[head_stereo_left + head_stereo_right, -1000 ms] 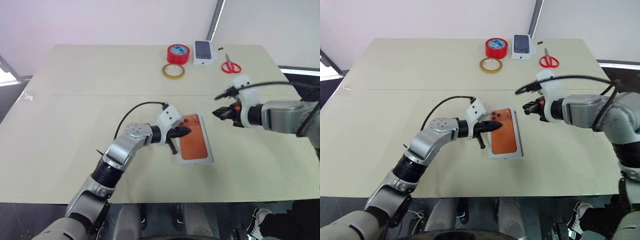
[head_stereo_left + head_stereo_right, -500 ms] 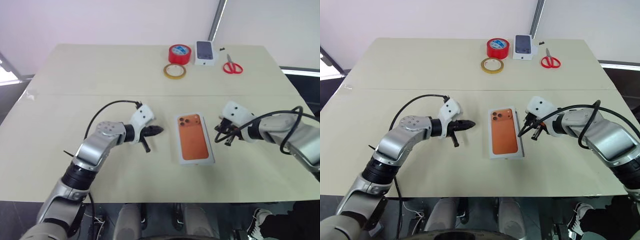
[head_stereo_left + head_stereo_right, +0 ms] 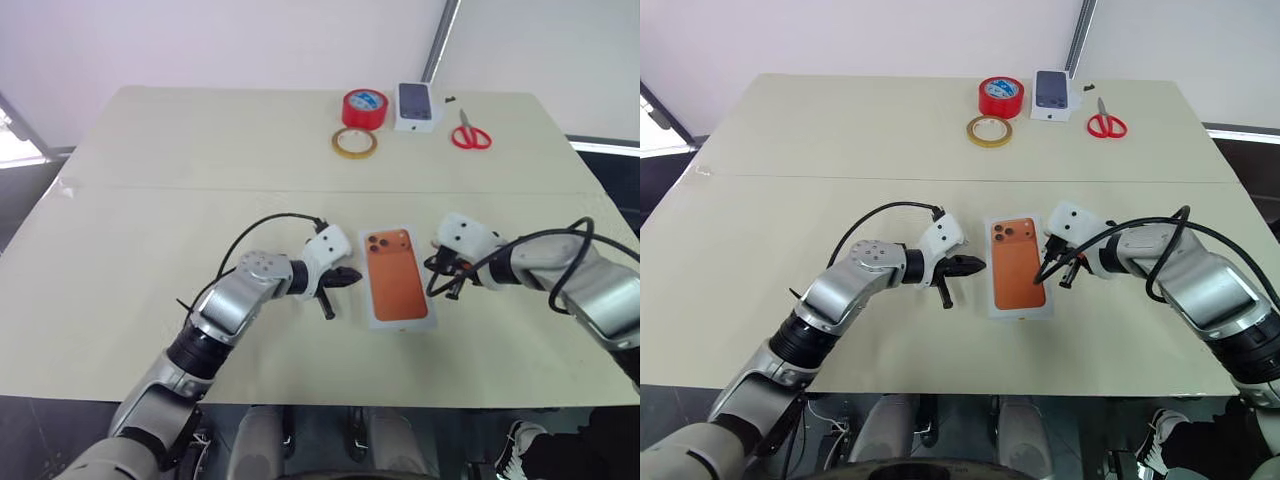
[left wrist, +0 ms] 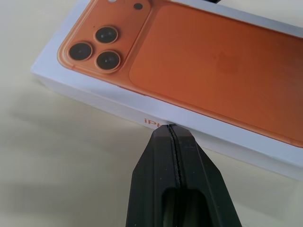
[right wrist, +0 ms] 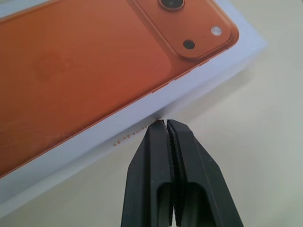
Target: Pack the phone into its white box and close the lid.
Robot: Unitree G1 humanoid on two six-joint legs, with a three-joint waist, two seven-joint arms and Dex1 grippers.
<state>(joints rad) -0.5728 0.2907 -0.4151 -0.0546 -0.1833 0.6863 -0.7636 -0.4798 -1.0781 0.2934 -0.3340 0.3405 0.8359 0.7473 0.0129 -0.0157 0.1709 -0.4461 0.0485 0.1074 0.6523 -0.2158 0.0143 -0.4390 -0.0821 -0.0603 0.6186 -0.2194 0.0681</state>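
Lying lengthwise front-to-back, the phone has lenses at its far end; left hand and right hand clenched empty.

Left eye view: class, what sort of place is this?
Probably a lab or test workspace: a plain beige table against a bare wall, with tape rolls, scissors and a phone box laid out.

red tape roll | tan tape ring | small carton | red scissors | table
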